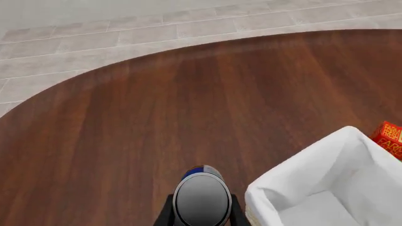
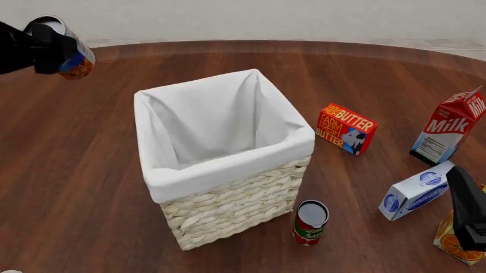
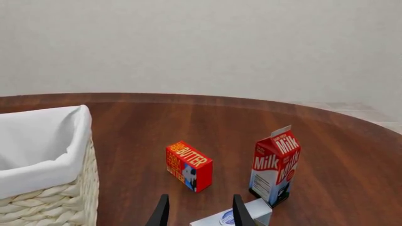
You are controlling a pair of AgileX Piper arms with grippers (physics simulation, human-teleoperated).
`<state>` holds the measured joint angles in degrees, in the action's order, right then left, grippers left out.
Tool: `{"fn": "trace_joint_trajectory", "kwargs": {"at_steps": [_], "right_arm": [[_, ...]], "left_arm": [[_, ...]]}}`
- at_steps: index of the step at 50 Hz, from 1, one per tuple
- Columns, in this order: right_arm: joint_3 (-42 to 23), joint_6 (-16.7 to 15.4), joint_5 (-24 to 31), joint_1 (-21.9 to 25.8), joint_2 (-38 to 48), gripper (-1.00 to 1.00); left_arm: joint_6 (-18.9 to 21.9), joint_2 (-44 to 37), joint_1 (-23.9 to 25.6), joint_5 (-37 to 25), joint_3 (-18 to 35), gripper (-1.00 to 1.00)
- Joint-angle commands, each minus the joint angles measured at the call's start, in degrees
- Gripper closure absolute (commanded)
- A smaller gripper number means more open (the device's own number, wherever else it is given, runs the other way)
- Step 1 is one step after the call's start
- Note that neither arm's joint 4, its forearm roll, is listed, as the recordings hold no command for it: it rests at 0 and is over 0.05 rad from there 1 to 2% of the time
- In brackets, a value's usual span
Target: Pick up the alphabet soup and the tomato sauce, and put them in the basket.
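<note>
A: How many of each thing are there?

B: Two cans, one basket point(image 2: 227, 187), one butter box point(image 2: 346, 128), one milk carton point(image 2: 449, 132), one small blue and white carton point(image 2: 416, 190) lying on its side, and one orange juice carton point(image 2: 454, 243) at the front view's right edge, all on one round wooden table point(image 2: 76, 187).

A: What do the cans look like?

B: The soup can point(image 2: 70, 52) has a blue and orange label and a silver top. The left gripper point(image 2: 45, 44) is clamped on it, holding it tilted in the air, up and to the left of the basket. The tomato sauce can point(image 2: 310, 222) is red and green with a silver top. It stands upright on the table just beside the basket's near right corner.

A: And the basket?

B: Tall, square, cream wicker, with a white cloth folded over the rim. It sits mid-table and nothing shows inside it.

A: What does each view add?

B: The left wrist view shows the soup can's silver end between the two dark fingers point(image 1: 164, 215), with the basket's cloth corner beside it. The right wrist view shows the right gripper point(image 3: 199, 210) with its fingers spread apart and holding nothing, above the blue and white carton. Only the front view shows the tomato sauce can and the juice carton.
</note>
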<state>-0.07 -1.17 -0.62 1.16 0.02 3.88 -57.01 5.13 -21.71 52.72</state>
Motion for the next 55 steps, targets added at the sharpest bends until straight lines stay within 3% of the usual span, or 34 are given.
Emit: {"fn": "trace_joint_trajectory", "kwargs": {"at_steps": [1,24,35,55], "right_arm": [[0.00,-0.11,-0.01,0.05,0.00,-1.00],[0.02,-0.16,-0.03,0.19,0.00,-1.00],[0.02,-0.33,-0.14,0.31,-0.01,-1.00],[0.02,-0.38,-0.07,0.57,0.00,-1.00]], "left_arm": [[0.29,-0.35,4.55,0.59,3.75,1.00],[1.45,-2.06,9.84,1.69,7.23,1.00],[0.31,-1.72,16.51,2.07,7.58,1.00],[-0.33,-4.16,22.57,2.55,8.68,1.00]]}}
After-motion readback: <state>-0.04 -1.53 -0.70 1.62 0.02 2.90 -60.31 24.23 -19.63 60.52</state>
